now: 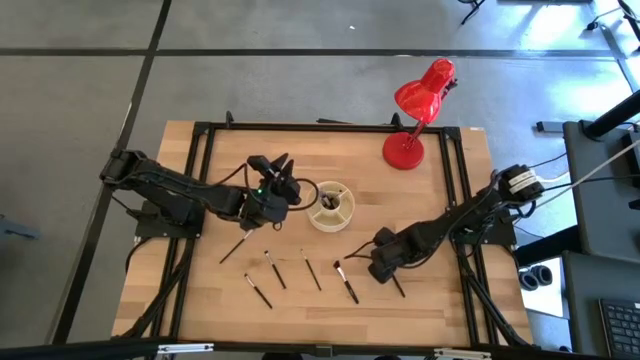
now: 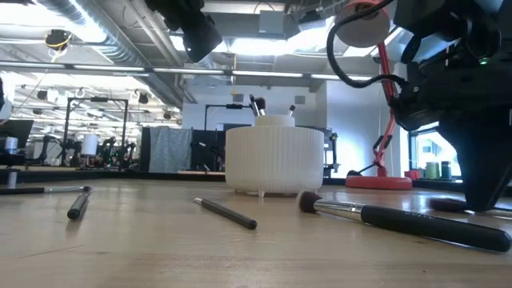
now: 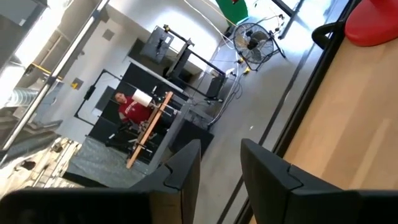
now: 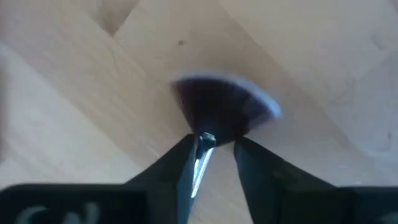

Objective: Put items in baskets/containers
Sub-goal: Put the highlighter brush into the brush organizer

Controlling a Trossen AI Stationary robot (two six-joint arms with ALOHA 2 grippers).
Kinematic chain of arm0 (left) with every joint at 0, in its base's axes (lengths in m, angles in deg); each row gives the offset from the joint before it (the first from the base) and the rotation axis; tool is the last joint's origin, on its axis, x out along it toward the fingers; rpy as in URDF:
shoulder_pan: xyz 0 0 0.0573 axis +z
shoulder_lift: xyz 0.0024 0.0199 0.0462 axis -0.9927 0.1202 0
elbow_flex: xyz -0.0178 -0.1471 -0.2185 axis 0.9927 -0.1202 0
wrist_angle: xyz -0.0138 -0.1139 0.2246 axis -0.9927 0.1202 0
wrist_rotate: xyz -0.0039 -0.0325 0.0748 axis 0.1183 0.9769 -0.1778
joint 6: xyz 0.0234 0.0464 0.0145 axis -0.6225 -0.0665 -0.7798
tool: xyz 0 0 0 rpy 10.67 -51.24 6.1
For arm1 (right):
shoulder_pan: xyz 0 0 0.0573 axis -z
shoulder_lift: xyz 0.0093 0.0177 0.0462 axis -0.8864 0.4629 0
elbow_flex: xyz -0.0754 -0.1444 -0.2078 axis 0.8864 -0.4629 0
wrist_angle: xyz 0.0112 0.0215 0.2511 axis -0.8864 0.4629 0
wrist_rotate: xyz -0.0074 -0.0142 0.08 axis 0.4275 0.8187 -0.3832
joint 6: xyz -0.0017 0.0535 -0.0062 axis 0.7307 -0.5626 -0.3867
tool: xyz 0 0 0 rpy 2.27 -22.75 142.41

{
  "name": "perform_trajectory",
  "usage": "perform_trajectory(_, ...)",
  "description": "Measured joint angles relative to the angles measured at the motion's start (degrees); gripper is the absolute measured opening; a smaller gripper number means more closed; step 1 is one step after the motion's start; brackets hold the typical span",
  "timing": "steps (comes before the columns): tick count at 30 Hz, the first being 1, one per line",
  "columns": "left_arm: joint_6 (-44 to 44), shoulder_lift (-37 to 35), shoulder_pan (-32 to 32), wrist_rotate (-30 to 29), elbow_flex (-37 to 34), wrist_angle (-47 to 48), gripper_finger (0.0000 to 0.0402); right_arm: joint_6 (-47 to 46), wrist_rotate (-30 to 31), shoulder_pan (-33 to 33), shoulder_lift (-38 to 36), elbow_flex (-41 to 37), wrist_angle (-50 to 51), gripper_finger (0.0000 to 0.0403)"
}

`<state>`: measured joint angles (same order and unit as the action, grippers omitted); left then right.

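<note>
The cream organizer cup (image 1: 331, 205) (image 2: 274, 160) stands mid-table with a few brushes (image 2: 258, 105) upright in it. Several thin brushes lie flat on the wood near the front edge (image 1: 275, 268) (image 1: 347, 283) (image 2: 408, 222) (image 2: 228, 213). My left gripper (image 1: 282, 180) (image 3: 221, 168) hovers left of the cup, open and empty. My right gripper (image 1: 376, 263) (image 4: 216, 149) is low on the table, right of the brush row, open. Its fingers stand on either side of the metal ferrule (image 4: 203, 149) of the fan-tipped brush (image 4: 224, 106), which lies on the table. My right gripper points almost straight down at the table's right, its fingers lying along the fan brush. The ferrule (image 4: 200, 158) sits close against one finger (image 4: 180, 165), with a gap to the other finger. Whether it touches the brush, I cannot tell.
A red desk lamp (image 1: 415, 120) (image 2: 384, 120) stands at the far right of the table. A black frame (image 1: 200, 160) runs along the table's sides. Bare wood lies between the cup and the brush row.
</note>
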<state>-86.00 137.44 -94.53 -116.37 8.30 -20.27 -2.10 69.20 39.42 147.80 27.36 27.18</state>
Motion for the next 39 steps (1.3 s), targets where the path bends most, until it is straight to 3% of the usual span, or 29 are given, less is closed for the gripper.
perform_trajectory(8, -0.11, 0.00, 0.34, 0.00, 0.00, 0.50, 0.0108, 1.65, 2.18, 0.09, 3.18, 2.93, 5.00, 0.0027)
perform_trajectory(12, -0.09, 0.00, 0.34, 0.01, 0.00, 1.16, 0.0111, 2.80, 4.13, 0.07, 2.51, 2.81, 4.93, 0.0015)
perform_trajectory(18, -0.02, 0.00, 0.30, 0.01, 0.00, 1.81, 0.0107, 3.24, 18.90, -0.78, -3.82, 2.30, 4.26, 0.0022)
perform_trajectory(24, 1.29, 0.00, 0.30, 1.43, 0.00, 1.97, 0.0109, 7.22, 34.04, -1.25, -16.22, 2.40, 4.71, 0.0004)
perform_trajectory(28, 2.91, 0.00, 0.30, 5.53, 0.00, 2.75, 0.0107, 16.52, 46.17, -1.30, -23.89, 2.45, -0.75, 0.0000)
perform_trajectory(32, 2.82, 0.02, 0.44, 7.16, 0.02, 2.81, 0.0103, 33.09, 55.33, -0.34, -27.56, 2.47, -13.31, 0.0001)
perform_trajectory(36, 2.67, 0.02, 0.71, 8.50, 0.02, 2.90, 0.0102, 50.68, 53.22, 2.89, -27.55, 2.55, -31.08, 0.0001)
perform_trajectory(39, 2.64, 0.02, 0.96, 8.53, 0.02, 2.86, 0.0102, 59.06, 44.68, 6.41, -26.01, 2.57, -42.41, 0.0001)
